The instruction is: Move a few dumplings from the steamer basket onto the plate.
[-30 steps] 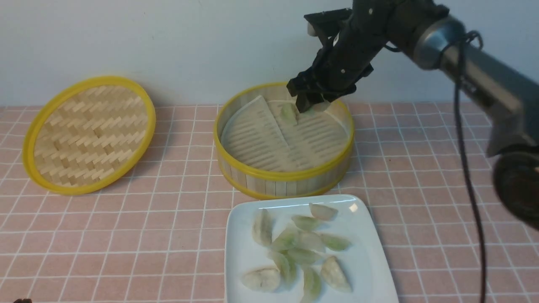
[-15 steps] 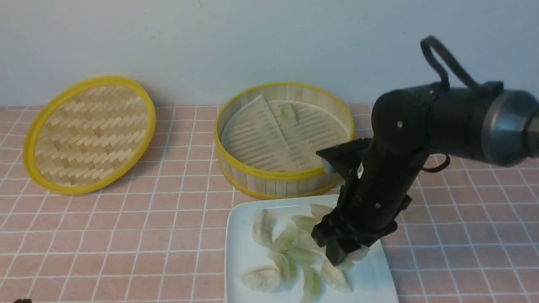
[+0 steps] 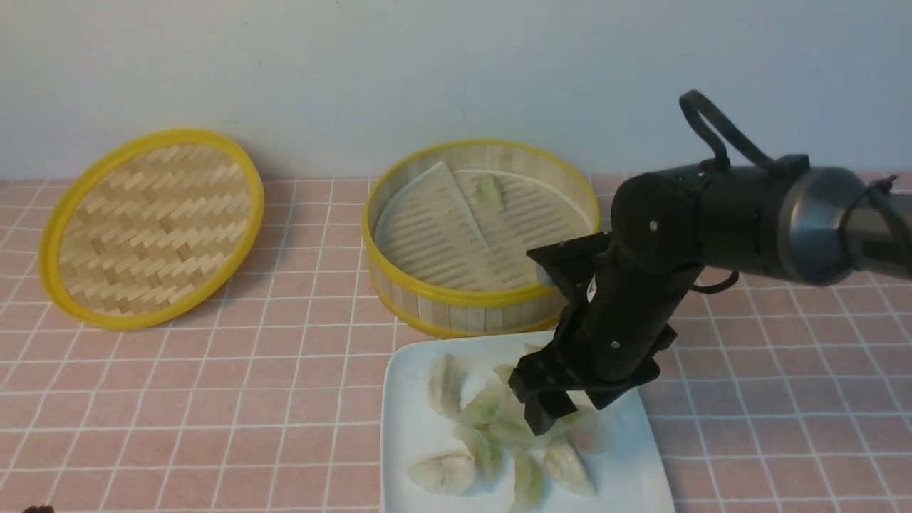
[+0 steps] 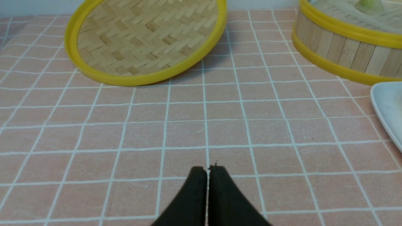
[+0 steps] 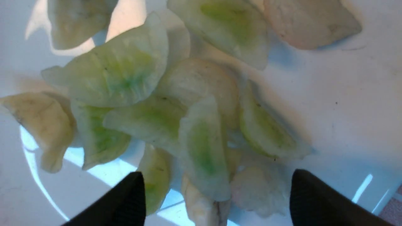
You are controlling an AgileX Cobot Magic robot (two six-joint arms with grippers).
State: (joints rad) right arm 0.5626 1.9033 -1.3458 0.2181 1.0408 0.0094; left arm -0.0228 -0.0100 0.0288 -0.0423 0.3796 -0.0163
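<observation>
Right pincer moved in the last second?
Yes. The right pincer came from above the far rim of the steamer basket toward the camera and down; it now hangs open over the plate.

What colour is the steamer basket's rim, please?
Yellow, clearest on the steamer basket in the front view.

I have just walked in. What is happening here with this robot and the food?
The right gripper hangs low over the glossy white squarish plate, its fingers spread open above a pile of small pale green and whitish crescent dumplings, gripping nothing. One pale green dumpling lies in the round bamboo steamer basket with yellow rims. The left gripper is shut and idle above the pink tiled table. The flat woven bamboo lid lies to the basket's left.
</observation>
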